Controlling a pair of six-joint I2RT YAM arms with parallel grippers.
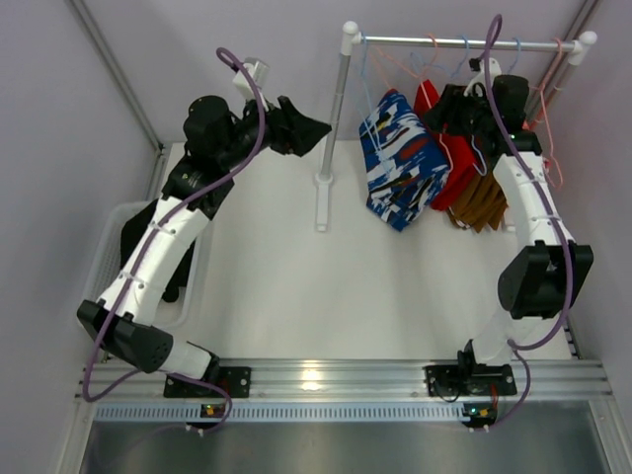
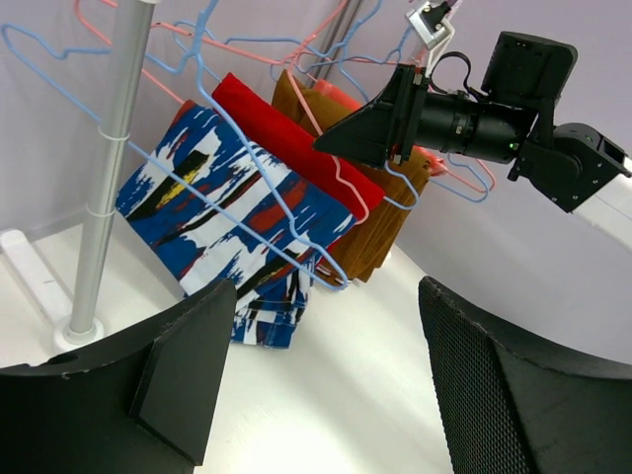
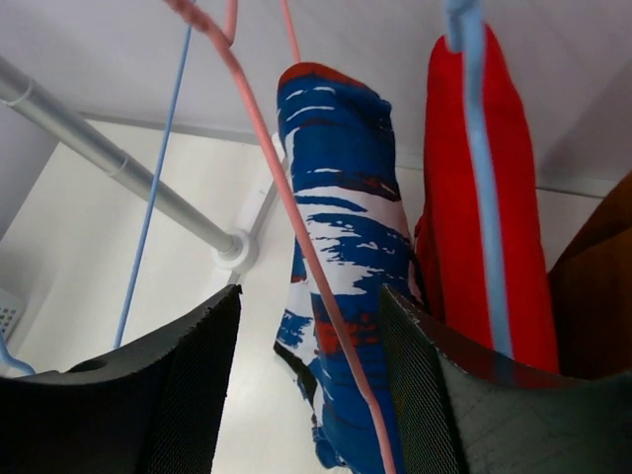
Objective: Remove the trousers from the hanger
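Observation:
Folded trousers hang on thin wire hangers from the rack rail point(image 1: 464, 42): blue patterned point(image 1: 400, 163), plain red point(image 1: 452, 158) and brown point(image 1: 484, 202). A black cloth point(image 1: 133, 232) lies in the white basket on the left. My right gripper point(image 1: 452, 107) is open, high up at the hangers. In the right wrist view a pink hanger wire point(image 3: 326, 296) runs between its fingers, with the blue patterned trousers point(image 3: 341, 247) just behind and the red pair point(image 3: 474, 197) to the right. My left gripper point(image 1: 301, 128) is open and empty left of the rack pole. It faces the blue patterned trousers point(image 2: 227, 217).
The rack pole point(image 1: 331, 128) stands on a white foot mid-table, between my left gripper and the garments; it also shows in the left wrist view point(image 2: 109, 168). The white basket point(image 1: 109, 247) sits at the left edge. Several bare pink and blue hangers point(image 2: 247, 39) hang on the rail.

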